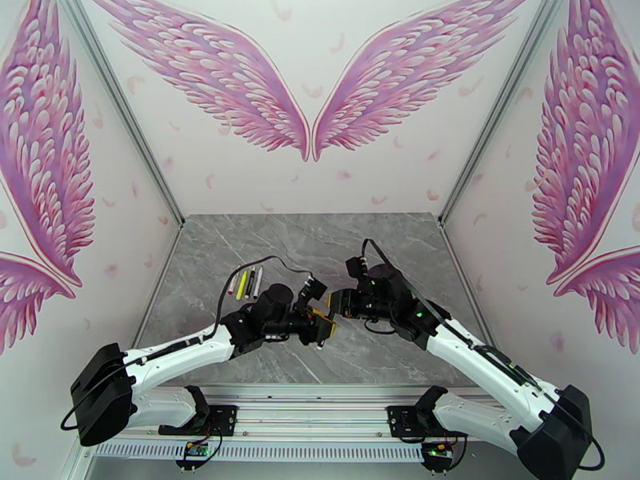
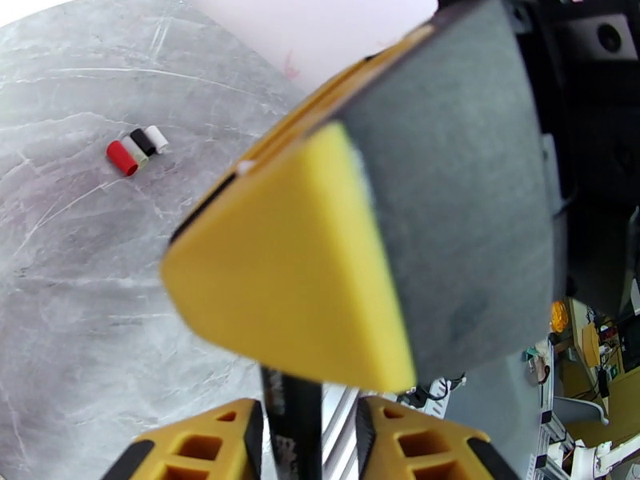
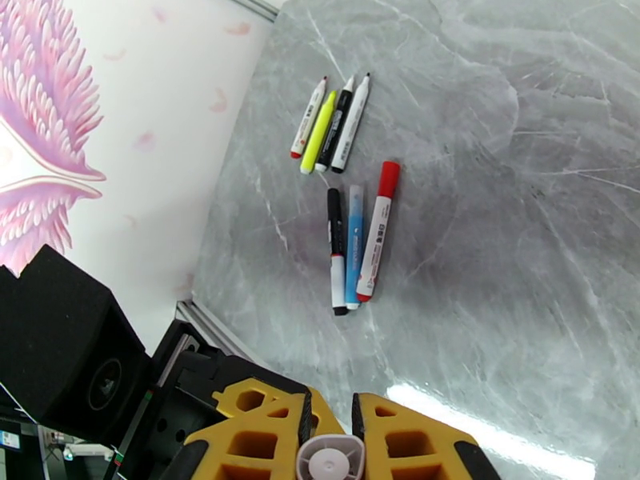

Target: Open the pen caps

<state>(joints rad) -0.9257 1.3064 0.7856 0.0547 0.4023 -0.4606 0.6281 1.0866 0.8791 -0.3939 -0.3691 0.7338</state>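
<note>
**Both end effectors clamped mid-air, loose pens and caps well clear**

Top view: left end effector (image 1: 322, 323) and right end effector (image 1: 342, 302) meet tip to tip above the middle of the grey surface (image 1: 384, 242). A row of pens (image 1: 246, 283) lies on the surface to the far left of them, apart from both.

Left wrist view: left end effector (image 2: 308, 406) is closed down on a black pen barrel (image 2: 292, 430) running between its yellow fingers. The right end effector's grey finger pad (image 2: 456, 194) sits right in front, very close. Four loose caps (image 2: 138, 149) (red, pale, black, white) lie side by side and touching on the surface, up-left and well apart from the fingers.

Right wrist view: right end effector (image 3: 330, 402) is nearly closed on a white round end (image 3: 330, 459); cap or barrel end, can't tell. Row of four pens (image 3: 332, 126) incl. the yellow highlighter (image 3: 318, 131) lies far out; row of three pens (image 3: 356, 242), one red-capped, lies nearer. Neither row touches the fingers.
</note>
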